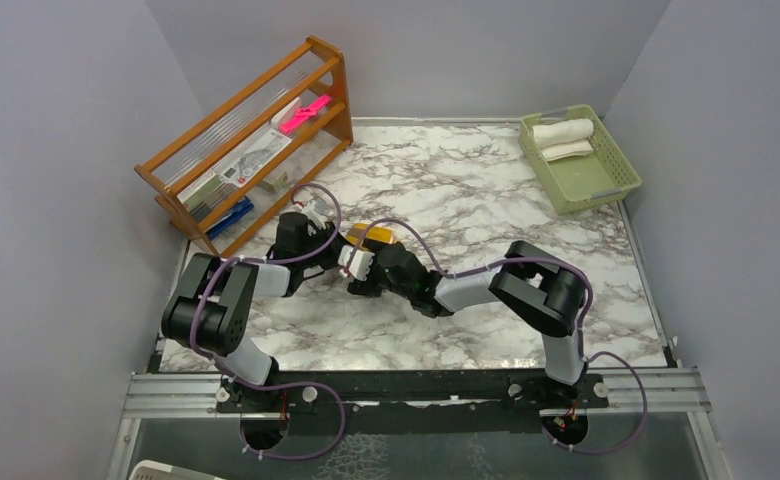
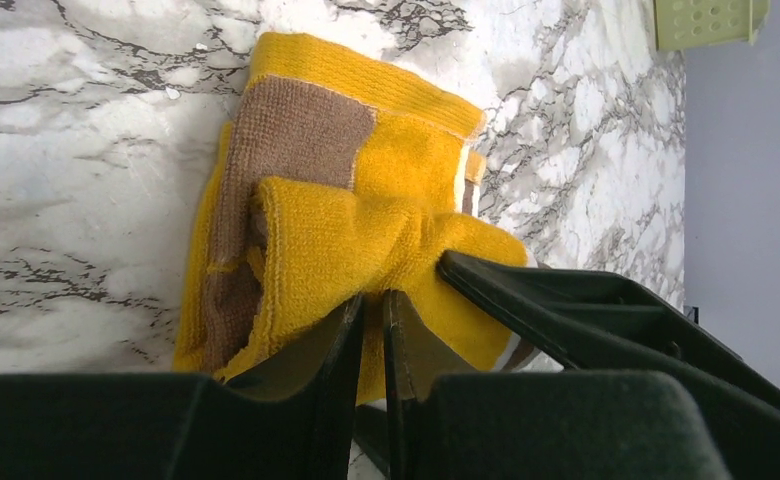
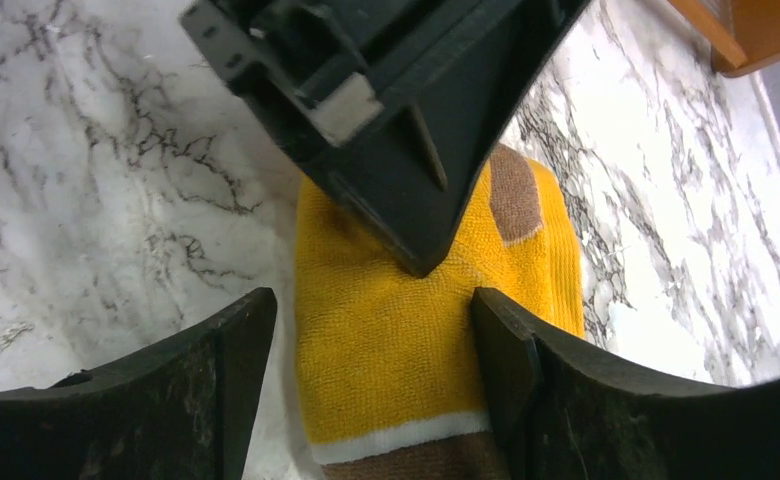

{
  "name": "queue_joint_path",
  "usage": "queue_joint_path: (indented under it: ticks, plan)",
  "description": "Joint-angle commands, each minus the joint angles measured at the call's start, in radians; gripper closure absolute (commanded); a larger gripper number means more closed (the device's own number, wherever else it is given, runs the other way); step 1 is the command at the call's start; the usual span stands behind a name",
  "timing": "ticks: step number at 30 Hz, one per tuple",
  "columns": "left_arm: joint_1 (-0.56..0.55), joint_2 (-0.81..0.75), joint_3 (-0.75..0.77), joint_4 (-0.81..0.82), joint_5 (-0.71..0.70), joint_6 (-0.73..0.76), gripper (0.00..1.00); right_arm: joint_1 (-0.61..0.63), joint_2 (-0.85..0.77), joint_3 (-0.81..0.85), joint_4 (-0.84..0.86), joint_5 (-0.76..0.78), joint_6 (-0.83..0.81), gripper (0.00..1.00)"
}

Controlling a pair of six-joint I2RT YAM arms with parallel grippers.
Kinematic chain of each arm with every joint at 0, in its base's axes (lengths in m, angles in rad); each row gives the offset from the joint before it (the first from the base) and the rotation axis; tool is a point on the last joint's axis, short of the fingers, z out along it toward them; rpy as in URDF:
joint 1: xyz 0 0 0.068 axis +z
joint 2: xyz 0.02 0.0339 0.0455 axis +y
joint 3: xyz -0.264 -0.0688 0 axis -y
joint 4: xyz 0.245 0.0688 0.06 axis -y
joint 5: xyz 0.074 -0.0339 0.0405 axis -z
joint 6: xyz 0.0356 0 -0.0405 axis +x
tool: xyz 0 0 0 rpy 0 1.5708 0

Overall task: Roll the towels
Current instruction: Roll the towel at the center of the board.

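Observation:
The mustard-yellow towel (image 2: 366, 190) lies bunched on the marble table, with brown patches showing. It also shows in the top view (image 1: 373, 235) and the right wrist view (image 3: 386, 340). My left gripper (image 2: 373, 305) is shut on a raised fold of it. It appears in the top view (image 1: 338, 238) and from above in the right wrist view (image 3: 386, 110). My right gripper (image 3: 371, 325) is open, its jaws straddling the towel's near end, and it sits just right of the left one (image 1: 364, 262). The cream-white towel (image 1: 563, 131) lies rolled in a green basket.
The green basket (image 1: 606, 180) stands at the back right corner. A wooden rack (image 1: 256, 140) with papers and a pink item stands at the back left. Grey walls enclose the table on three sides.

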Motion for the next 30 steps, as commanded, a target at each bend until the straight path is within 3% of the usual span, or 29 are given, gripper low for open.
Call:
queue_joint_path:
  ticks: [1, 8, 13, 18, 23, 27, 30]
  plan:
    - [0.017, -0.04, 0.031, -0.124, -0.012, 0.052, 0.82, -0.036, 0.055, 0.018, -0.204, -0.005, 0.079, 0.3]
    - [0.033, -0.096, 0.071, -0.157, 0.035, 0.031, 0.82, -0.061, 0.112, 0.071, -0.305, -0.052, 0.142, 0.49]
    - [0.079, -0.221, 0.142, -0.289, 0.023, 0.036, 0.8, -0.109, 0.093, 0.072, -0.328, -0.165, 0.214, 0.63]
    - [0.125, -0.363, 0.19, -0.444, -0.03, 0.064, 0.75, -0.207, 0.025, 0.095, -0.387, -0.399, 0.358, 0.68]
    - [0.126, -0.421, 0.158, -0.464, -0.022, 0.059, 0.74, -0.338, -0.027, 0.134, -0.429, -0.685, 0.569, 0.71]
    - [0.123, -0.423, 0.109, -0.413, 0.011, 0.04, 0.73, -0.45, 0.075, 0.256, -0.52, -0.928, 0.707, 0.71]
    - [0.107, -0.406, 0.104, -0.394, 0.023, 0.039, 0.74, -0.505, 0.164, 0.282, -0.455, -1.056, 0.833, 0.69]
